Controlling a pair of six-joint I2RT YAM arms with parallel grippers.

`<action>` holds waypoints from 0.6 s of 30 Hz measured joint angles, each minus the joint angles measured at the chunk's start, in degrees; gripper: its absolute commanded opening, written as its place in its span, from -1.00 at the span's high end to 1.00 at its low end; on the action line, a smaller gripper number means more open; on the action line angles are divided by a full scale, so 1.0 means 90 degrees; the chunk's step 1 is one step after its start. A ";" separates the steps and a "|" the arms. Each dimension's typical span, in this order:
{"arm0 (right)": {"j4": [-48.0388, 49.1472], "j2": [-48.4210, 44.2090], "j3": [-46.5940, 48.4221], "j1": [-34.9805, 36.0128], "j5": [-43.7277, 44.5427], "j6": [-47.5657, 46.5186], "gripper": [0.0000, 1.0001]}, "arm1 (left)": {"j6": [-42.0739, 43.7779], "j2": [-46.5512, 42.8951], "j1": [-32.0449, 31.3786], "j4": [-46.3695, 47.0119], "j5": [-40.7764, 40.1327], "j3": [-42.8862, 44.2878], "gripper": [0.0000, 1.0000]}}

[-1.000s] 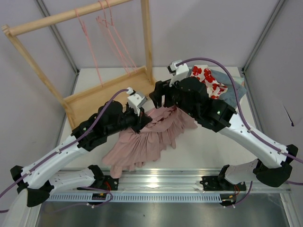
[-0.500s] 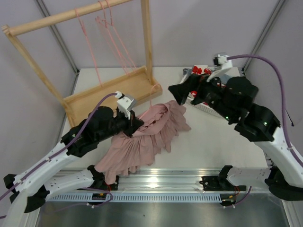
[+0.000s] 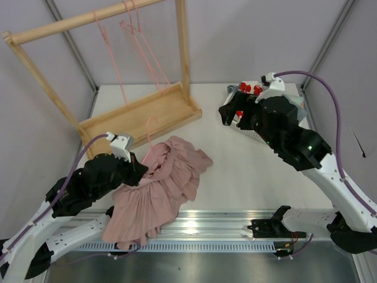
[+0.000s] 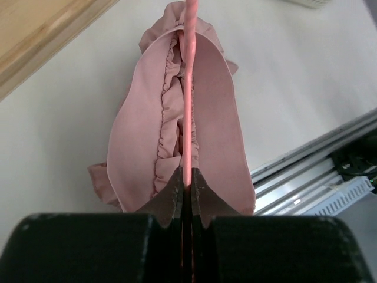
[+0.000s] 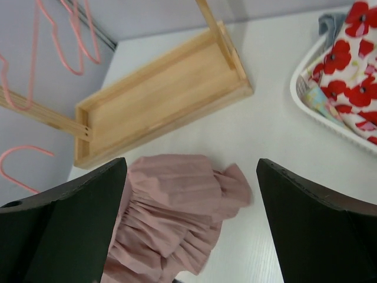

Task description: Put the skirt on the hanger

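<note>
Left jaws pinched shut on hanger (image 4: 188, 100), wire running straight out along skirt (image 3: 171, 177) waist | right jaws gaping, far right, empty | skirt near-left held above desk (image 3: 247, 171), left arm (image 3: 88, 183) closer

Dusty-pink pleated skirt (image 3: 159, 183), pink hanger (image 4: 189, 88), white cloth (image 5: 344, 71) with red flowers.

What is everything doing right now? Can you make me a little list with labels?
left gripper: shut on the hanger
skirt: waist bunched around the hanger wire
right gripper: open, holding nothing, near the basket
basket: has a flowery cloth in it
rack: more hangers hang from its top bar
</note>
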 measured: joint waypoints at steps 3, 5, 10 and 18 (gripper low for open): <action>-0.0073 0.0238 -0.0277 -0.0068 -0.0085 0.0143 -0.99 | -0.0423 0.0000 0.0000 -0.0571 -0.0447 0.0000 1.00; -0.0092 0.0301 -0.0406 -0.0117 -0.0182 0.0211 -0.99 | -0.0644 -0.0015 0.0000 -0.0848 -0.0702 0.0000 1.00; -0.0085 0.0321 -0.0498 -0.0274 -0.0408 0.0270 -0.99 | -0.1197 -0.0068 0.0000 -0.1358 -0.1348 0.0051 1.00; -0.0073 0.0313 -0.0576 -0.0520 -0.0554 0.0282 -0.99 | -0.2001 0.0168 0.0000 -0.1994 -0.2378 0.0442 1.00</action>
